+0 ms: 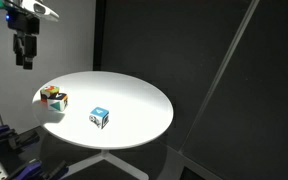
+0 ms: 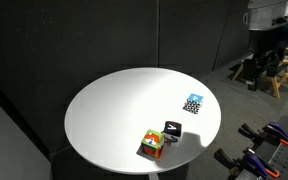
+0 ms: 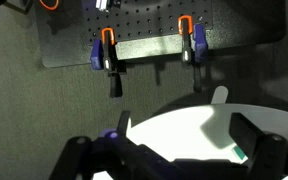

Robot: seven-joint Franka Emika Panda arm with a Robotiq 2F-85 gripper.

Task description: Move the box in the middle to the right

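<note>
The dark box with white patches sits on the round white table, between the blue-and-white cube and the orange-red cube with green. In an exterior view it touches the orange-red cube, with the blue-and-white cube apart from them. My gripper hangs high, off the table's edge, well away from the cubes; it also shows in an exterior view. In the wrist view its fingers are spread wide and empty over the table edge.
A dark wall backs the table. A pegboard with orange-handled clamps stands beyond the table in the wrist view. Equipment with red and blue parts sits low beside the table.
</note>
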